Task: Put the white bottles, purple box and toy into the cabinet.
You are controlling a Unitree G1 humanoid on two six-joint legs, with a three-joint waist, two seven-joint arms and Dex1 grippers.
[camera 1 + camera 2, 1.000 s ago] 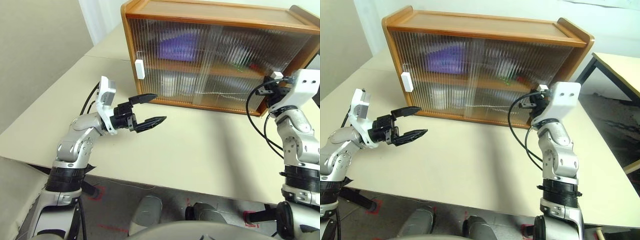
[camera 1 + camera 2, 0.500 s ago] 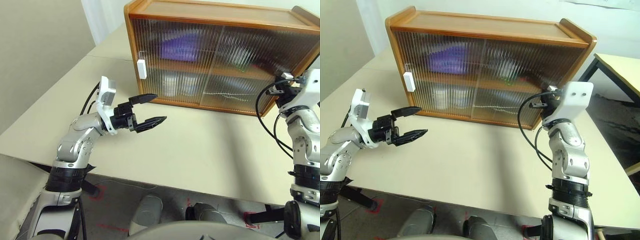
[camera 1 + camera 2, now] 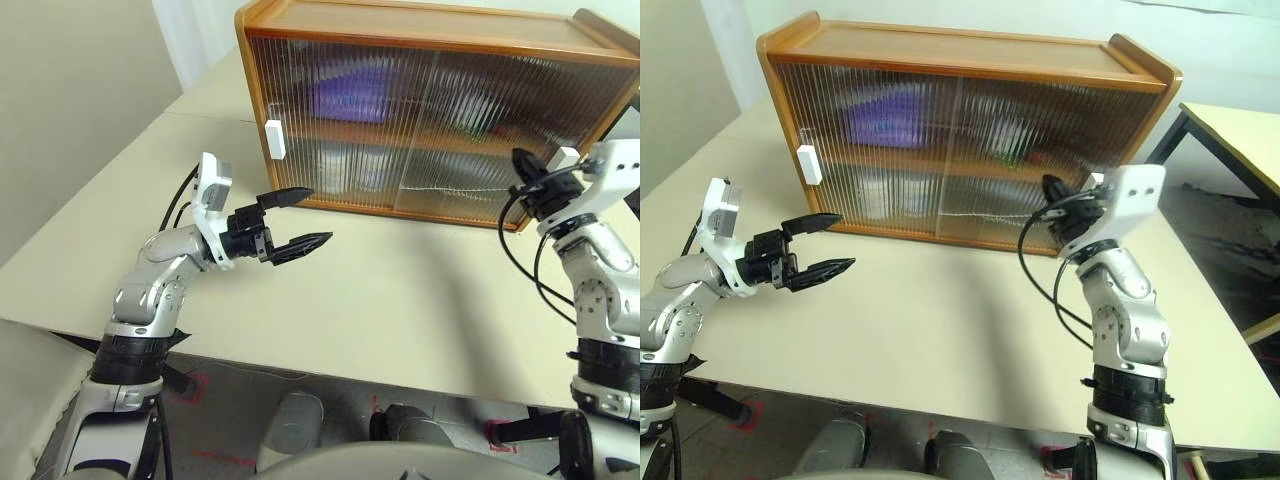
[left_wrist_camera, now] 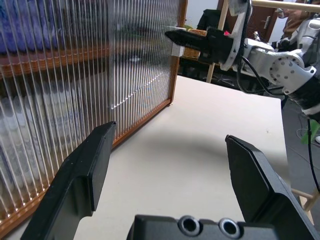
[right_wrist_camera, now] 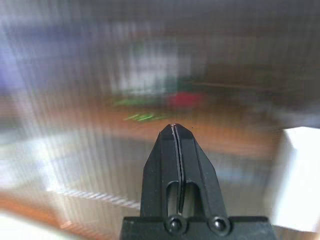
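Ribbed doors both shut on cabinet (image 3: 430, 120); purple box (image 3: 355, 95), bottles (image 3: 350, 165), toy (image 3: 1025, 152) blur behind them, beyond right gripper (image 3: 1052, 187), which is pressed together near white handle (image 3: 567, 157). Left gripper (image 3: 300, 218) spread, idle. Risk: tip catching handle, dragging door back. Cabinet's long axis crosswise, doors facing grippers.

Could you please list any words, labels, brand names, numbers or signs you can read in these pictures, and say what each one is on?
No text can be read anywhere.
The purple box sits behind the ribbed doors of the cabinet: only a blurred purple patch, any logo unreadable.
The white bottles on the lower shelf: pale shapes, labels too blurred to read.
The white door handle: plain, no marking.
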